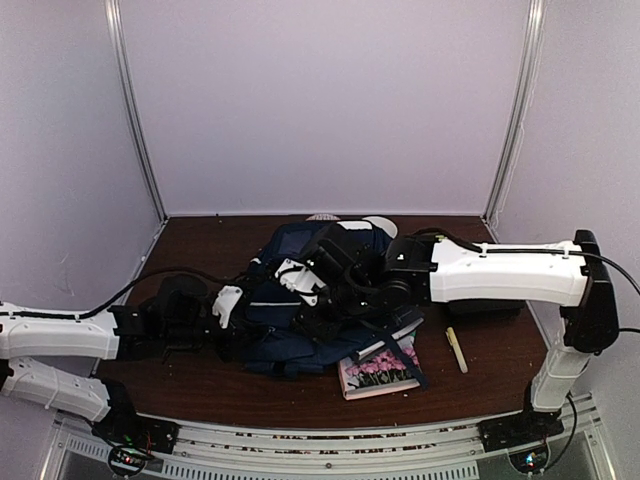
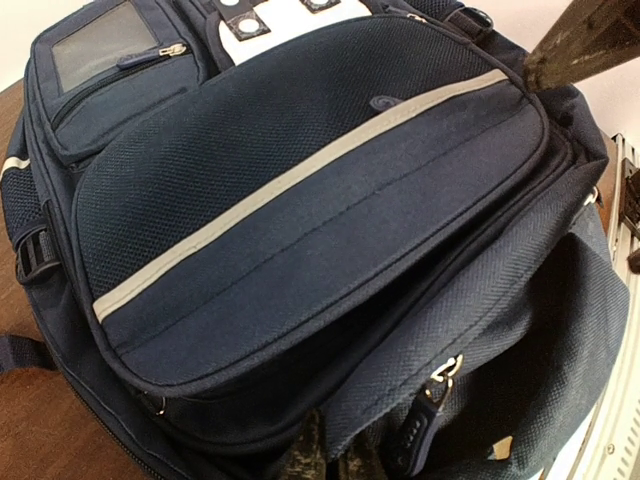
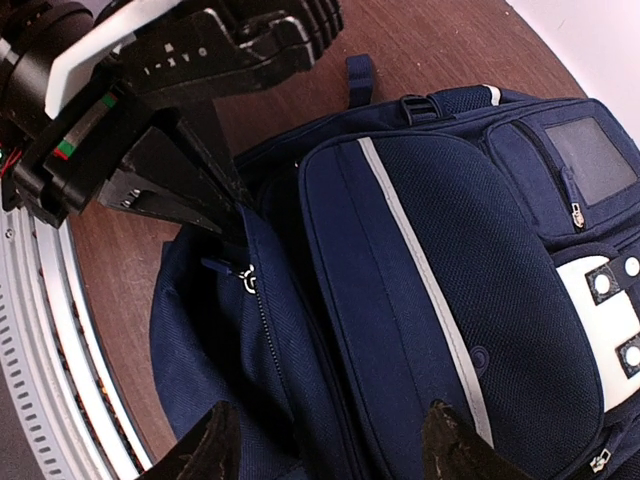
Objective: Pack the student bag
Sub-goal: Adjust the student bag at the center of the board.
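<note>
The student bag (image 1: 300, 320), a navy backpack with a white stripe, lies on the brown table's middle. It fills the left wrist view (image 2: 300, 200) and the right wrist view (image 3: 420, 300). My left gripper (image 1: 228, 306) is at the bag's left side. Its fingers (image 2: 306, 455) are shut on the fabric edge of the main opening, beside a zipper pull (image 2: 440, 385); the same grip shows in the right wrist view (image 3: 215, 215). My right gripper (image 1: 322, 272) hovers over the bag's front pocket, fingers (image 3: 200, 450) wide apart and empty.
A book with pink flowers on its cover (image 1: 380, 372) lies at the bag's front right, partly under a dark strap. A yellow pen (image 1: 456, 350) lies to its right. A flat black case (image 1: 488, 312) sits under the right arm. The metal rail (image 3: 40, 380) runs along the table's near edge.
</note>
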`<state>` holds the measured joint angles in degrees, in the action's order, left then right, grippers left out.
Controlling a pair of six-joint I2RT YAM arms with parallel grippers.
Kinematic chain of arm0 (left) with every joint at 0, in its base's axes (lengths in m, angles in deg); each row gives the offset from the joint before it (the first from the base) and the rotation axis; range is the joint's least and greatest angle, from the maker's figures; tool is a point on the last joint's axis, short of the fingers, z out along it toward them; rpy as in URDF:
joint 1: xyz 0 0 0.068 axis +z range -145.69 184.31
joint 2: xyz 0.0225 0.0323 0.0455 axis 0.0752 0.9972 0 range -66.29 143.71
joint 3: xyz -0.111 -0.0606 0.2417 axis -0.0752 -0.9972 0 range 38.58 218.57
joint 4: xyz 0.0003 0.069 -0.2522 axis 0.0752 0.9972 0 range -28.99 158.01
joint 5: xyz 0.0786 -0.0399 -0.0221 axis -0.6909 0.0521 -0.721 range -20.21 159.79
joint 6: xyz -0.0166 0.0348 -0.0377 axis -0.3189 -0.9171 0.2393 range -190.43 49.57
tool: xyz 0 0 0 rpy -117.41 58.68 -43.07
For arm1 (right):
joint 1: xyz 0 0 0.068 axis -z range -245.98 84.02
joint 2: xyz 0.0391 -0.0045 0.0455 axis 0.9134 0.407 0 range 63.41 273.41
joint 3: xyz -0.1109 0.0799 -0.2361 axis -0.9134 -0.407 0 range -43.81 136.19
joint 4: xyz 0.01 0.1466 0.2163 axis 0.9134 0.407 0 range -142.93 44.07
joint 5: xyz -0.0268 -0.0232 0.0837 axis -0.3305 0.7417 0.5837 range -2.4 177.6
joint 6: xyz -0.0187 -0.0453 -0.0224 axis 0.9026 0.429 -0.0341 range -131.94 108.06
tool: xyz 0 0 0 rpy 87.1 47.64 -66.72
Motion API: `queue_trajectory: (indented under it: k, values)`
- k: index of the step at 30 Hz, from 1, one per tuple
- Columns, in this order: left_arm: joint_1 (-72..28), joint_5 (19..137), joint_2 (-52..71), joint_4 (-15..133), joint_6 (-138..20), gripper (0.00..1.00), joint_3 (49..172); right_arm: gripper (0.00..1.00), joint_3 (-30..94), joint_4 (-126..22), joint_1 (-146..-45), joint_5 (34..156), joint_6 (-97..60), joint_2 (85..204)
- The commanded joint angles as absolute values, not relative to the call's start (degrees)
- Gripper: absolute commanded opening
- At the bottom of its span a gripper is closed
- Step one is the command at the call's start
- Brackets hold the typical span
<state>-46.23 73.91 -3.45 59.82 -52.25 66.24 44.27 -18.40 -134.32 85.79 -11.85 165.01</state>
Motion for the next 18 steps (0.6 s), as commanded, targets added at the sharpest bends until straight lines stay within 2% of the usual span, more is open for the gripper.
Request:
queue_trajectory:
  k: [1,6,11,12,15,18]
  values:
    - [-46.57,74.11,-3.39,57.07,-52.98,0.13,68.28,0.55,47.14,-13.78,-134.77,82.76,-9.23,167.65]
    - [-46.58,73.94,-4.77,57.77,-52.59,0.2,68.53,0.34,46.21,-13.71,-134.86,81.0,-9.57,168.79]
    - [-46.58,73.46,-6.15,59.62,-51.37,0.28,68.94,0.03,44.31,-16.05,-134.97,80.24,-11.62,168.27]
    - [-46.62,73.24,-6.84,60.1,-50.54,0.32,68.79,0.0,43.63,-16.93,-134.97,80.05,-12.06,167.81]
    - [-46.64,71.4,-10.22,61.07,-47.32,0.47,67.14,0.0,40.37,-20.87,-135.08,79.18,-14.12,165.27]
    - [-46.66,70.18,-15.54,61.56,-43.98,0.58,64.65,0.0,36.99,-25.07,-135.07,78.66,-16.63,162.25]
